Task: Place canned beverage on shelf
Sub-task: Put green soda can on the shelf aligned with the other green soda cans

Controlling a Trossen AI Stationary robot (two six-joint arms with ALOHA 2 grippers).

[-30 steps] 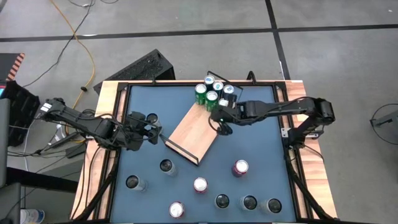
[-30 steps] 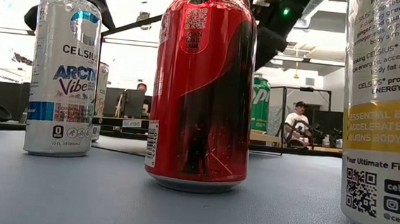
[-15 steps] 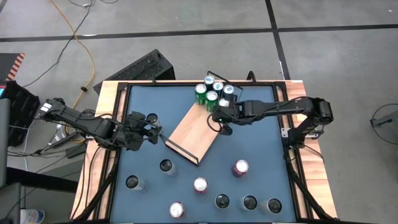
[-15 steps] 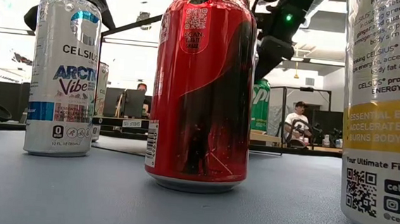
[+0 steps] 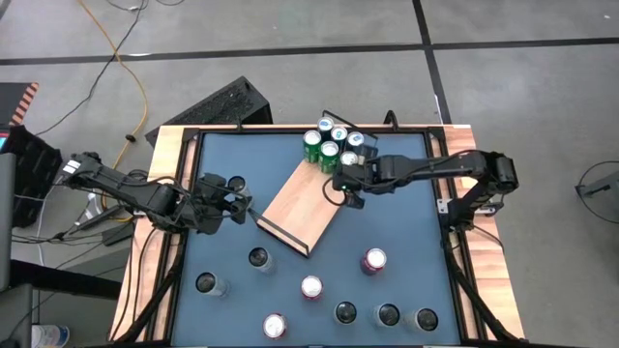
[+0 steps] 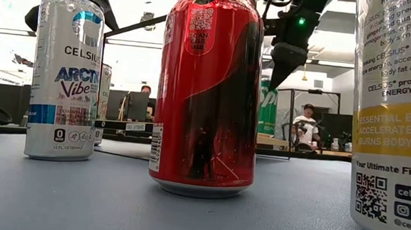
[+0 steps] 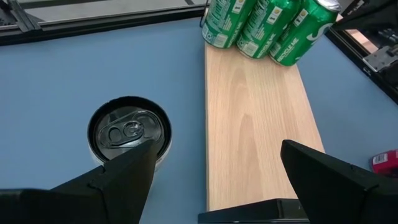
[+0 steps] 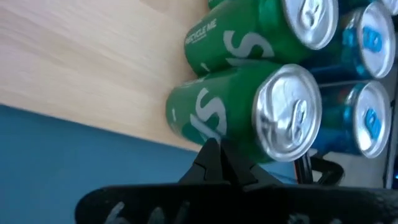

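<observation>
right gripper (image 5: 346, 189) clenched, empty, at shelf (image 5: 300, 201) right edge | left gripper (image 5: 242, 201) released, near shelf's left edge

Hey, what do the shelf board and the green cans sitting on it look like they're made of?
The shelf looks like light, unpainted wood or a wood-look laminate: pale surface with visible grain lines, matte. The green cans look like thin metal, probably aluminium: shiny silvery tops with pull tabs in the right wrist view, with glossy printed green sides.
</observation>
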